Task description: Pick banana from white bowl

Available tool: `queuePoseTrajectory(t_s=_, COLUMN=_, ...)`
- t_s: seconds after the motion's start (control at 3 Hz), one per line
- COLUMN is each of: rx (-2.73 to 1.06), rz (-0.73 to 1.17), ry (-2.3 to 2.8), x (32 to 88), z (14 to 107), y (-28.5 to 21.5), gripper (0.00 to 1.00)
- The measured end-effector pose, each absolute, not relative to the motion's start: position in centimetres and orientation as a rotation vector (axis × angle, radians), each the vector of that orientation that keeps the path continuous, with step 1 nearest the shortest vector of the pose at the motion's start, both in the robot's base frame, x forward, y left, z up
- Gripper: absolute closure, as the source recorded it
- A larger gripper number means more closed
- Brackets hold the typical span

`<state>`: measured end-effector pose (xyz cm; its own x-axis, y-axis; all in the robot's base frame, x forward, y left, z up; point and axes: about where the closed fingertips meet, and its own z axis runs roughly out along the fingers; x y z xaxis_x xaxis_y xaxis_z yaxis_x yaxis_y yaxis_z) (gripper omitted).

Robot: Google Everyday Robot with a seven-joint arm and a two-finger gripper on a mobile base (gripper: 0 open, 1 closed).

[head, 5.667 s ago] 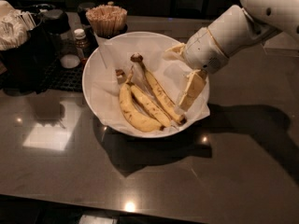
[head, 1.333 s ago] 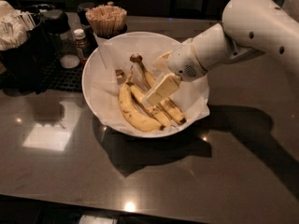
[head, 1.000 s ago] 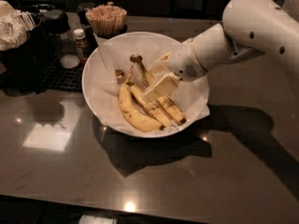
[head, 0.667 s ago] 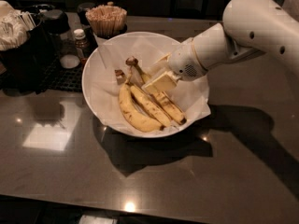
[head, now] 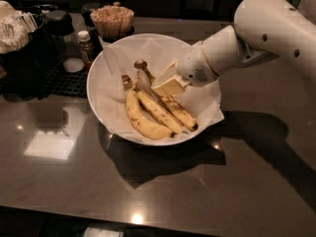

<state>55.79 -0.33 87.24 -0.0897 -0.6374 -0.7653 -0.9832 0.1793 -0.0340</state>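
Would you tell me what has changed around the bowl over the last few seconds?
The gripper swung left from the bowl's right side to over the banana's neck. Whether it has taken hold cannot be seen. The bowl and other bananas lie as before.

Inside the white bowl (head: 90,83), hand (head: 167,86) over banana (head: 178,114), joined pair (head: 140,120) to its left

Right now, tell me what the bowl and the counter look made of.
White bowl: glossy, likely ceramic or melamine; its rim shines. Counter: dark polished stone or laminate, mirroring lights. The gripper sits inside the bowl, at the banana's neck.
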Motion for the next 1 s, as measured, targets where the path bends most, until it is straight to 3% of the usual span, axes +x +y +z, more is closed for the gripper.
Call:
queuePoseTrajectory(t_s=0.67, rx=-1.518, rz=0.673, ry=1.799, x=55.81, z=87.54, y=-0.46, gripper=0.17)
queuePoseTrajectory(t_s=1.0, rx=-1.457, rz=0.664, ry=1.807, x=56.32, z=88.21, y=-1.0, gripper=0.14)
